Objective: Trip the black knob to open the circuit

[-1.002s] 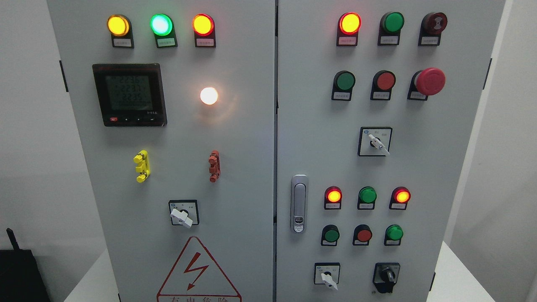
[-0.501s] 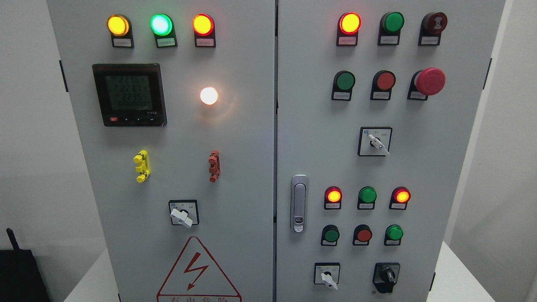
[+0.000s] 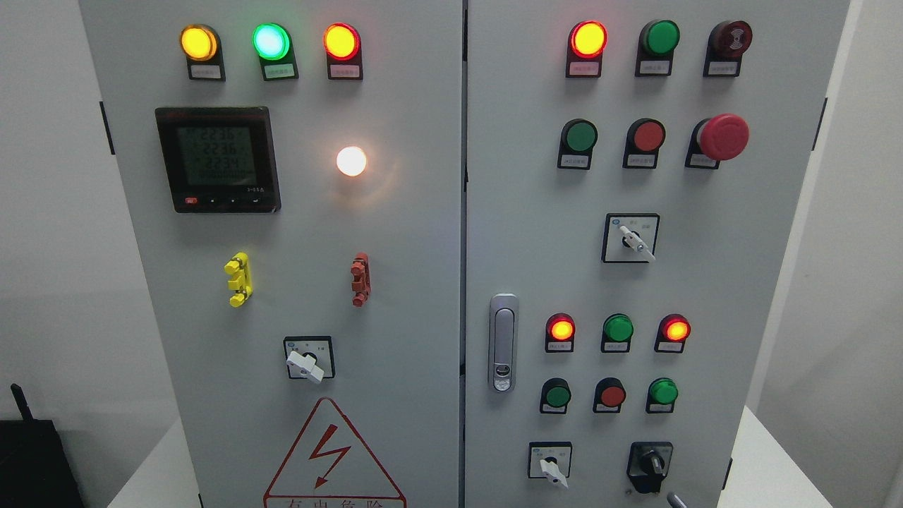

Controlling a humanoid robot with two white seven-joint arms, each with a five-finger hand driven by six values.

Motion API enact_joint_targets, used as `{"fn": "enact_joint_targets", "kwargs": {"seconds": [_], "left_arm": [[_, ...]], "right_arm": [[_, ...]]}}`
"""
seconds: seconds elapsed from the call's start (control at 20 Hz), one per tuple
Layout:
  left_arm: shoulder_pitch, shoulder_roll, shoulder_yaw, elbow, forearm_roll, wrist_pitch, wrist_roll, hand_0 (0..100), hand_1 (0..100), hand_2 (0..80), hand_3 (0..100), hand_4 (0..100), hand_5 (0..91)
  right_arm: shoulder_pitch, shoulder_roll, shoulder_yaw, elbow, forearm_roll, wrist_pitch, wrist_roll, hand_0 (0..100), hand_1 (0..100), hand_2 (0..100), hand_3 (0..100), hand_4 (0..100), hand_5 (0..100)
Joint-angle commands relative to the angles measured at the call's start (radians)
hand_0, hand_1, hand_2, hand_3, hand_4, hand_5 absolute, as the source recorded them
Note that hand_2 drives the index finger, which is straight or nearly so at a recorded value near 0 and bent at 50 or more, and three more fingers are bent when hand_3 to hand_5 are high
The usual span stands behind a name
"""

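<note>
Head view: you face a grey control cabinet (image 3: 395, 233) with two doors. The black knob (image 3: 650, 463) sits at the lower right of the right door, right of a white-handled selector switch (image 3: 552, 469) and below a row of three small push buttons. Its pointer reads close to upright, so judge the circuit not yet tripped. A thin grey tip (image 3: 676, 499) pokes in at the bottom edge just below and right of the knob; likely a finger of the right robot hand, placed for a reach from beneath. You cannot tell whether that robot hand is spread or curled. The left robot hand is out of frame. Red indicator lamps (image 3: 588, 39) glow.
</note>
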Motion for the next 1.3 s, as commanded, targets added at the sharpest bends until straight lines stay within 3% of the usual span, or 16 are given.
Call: {"fn": "enact_joint_targets", "kwargs": {"seconds": [0.0, 0.5, 1.25], "left_arm": [[0.0, 0.0, 0.0, 0.0, -0.023, -0.001, 0.0, 12, 39, 0.0, 0, 0, 0.0], [0.0, 0.0, 0.0, 0.0, -0.023, -0.001, 0.0, 12, 39, 0.0, 0, 0, 0.0], [0.0, 0.0, 0.0, 0.0, -0.023, -0.001, 0.0, 12, 39, 0.0, 0, 0, 0.0]], "right_arm": [[-0.012, 0.019, -0.026, 0.006, -0.003, 0.001, 0.002, 0, 0, 0, 100, 96, 100], [-0.035, 0.005, -0.025, 0.04, -0.03, 0.016, 0.002, 0, 0, 0, 100, 96, 100], [-0.028, 0.011, -0.02, 0.02, -0.038, 0.016, 0.002, 0, 0, 0, 100, 96, 100]]}}
